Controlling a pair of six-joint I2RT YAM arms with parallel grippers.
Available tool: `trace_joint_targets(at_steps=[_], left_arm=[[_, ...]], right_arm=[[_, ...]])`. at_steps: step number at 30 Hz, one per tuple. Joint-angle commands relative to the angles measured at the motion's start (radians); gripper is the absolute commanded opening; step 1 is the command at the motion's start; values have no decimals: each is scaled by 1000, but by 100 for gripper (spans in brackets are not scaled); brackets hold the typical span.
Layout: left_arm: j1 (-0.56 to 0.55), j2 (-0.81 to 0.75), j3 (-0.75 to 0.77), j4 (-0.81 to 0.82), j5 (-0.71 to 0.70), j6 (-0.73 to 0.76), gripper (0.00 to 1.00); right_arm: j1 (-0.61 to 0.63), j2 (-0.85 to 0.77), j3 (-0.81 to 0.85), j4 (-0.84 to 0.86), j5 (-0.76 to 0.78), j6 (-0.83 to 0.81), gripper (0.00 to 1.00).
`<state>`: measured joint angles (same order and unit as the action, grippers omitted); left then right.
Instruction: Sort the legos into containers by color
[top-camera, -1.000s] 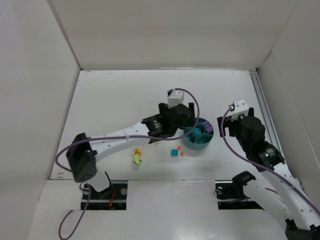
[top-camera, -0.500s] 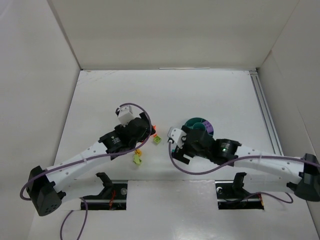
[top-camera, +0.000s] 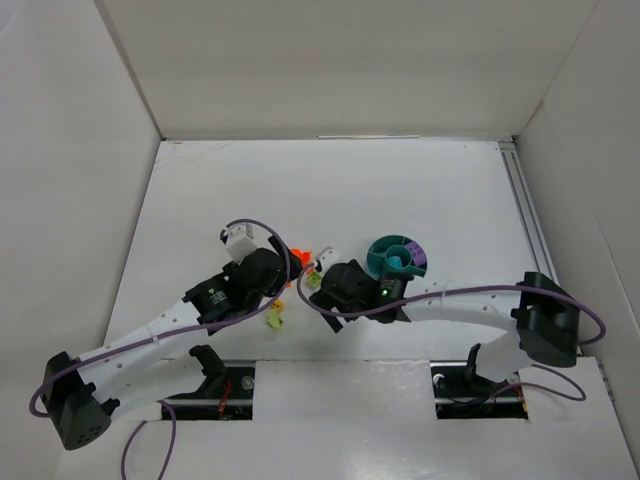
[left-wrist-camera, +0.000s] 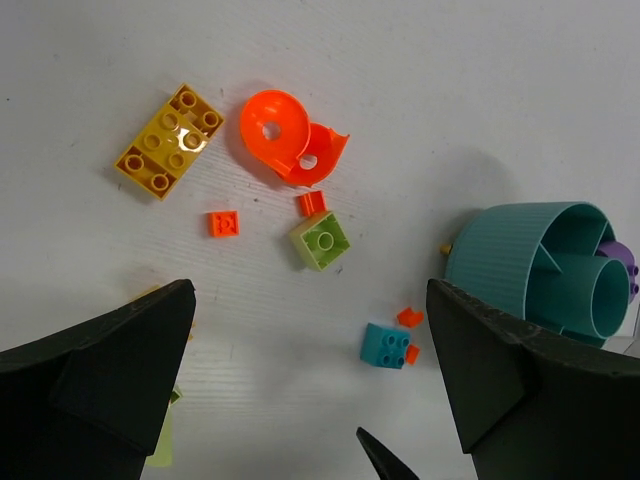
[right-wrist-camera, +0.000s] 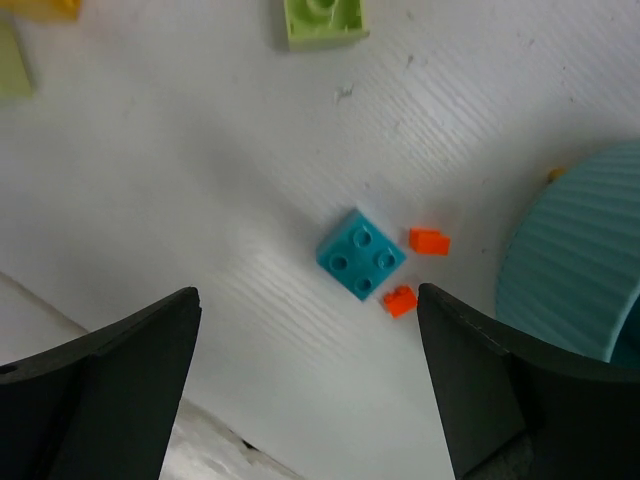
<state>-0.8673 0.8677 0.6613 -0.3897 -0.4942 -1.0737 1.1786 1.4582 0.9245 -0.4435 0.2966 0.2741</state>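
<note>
One teal brick (right-wrist-camera: 362, 255), corners diagonal, just at 2 o'clock of right gripper (right-wrist-camera: 308, 293) centre; dish (right-wrist-camera: 570, 250) at 3 o'clock; left gripper (left-wrist-camera: 310, 286) farther; both wide, empty.

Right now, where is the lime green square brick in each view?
Top external: lime green brick near centre.
Left wrist: mid-frame, below the orange dome.
Right wrist: top edge, cut off.
Shared landmark: teal dish, right of it everywhere.
</note>
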Motion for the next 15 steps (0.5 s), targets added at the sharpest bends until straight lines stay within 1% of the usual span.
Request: trace_joint_targets(at_steps=[1,2,4,8,9,12,15], left_arm=[[5,4,10,0,3,14,100],[5,4,11,-12,-6,14,100],[5,4,11,-32,-6,14,100],[5,-21,-14,-32,-6,14,100],[5,-35,-14,-20,-6,14,100],[5,-59,-35,-9,3,14,100],[5,-70,-46,9,3,14,100]], right_arm=[[4,69,117,-26,82,172,93],[4,83,117,-37,97,191,93],[-7,106,129,-46,108,235,90],[-30,94,76,-25,108,275,87],[-30,94,76,-14,99,275,87],[-49,94,62,5,90,275,81],[-59,138,71,5,53,264,78]])
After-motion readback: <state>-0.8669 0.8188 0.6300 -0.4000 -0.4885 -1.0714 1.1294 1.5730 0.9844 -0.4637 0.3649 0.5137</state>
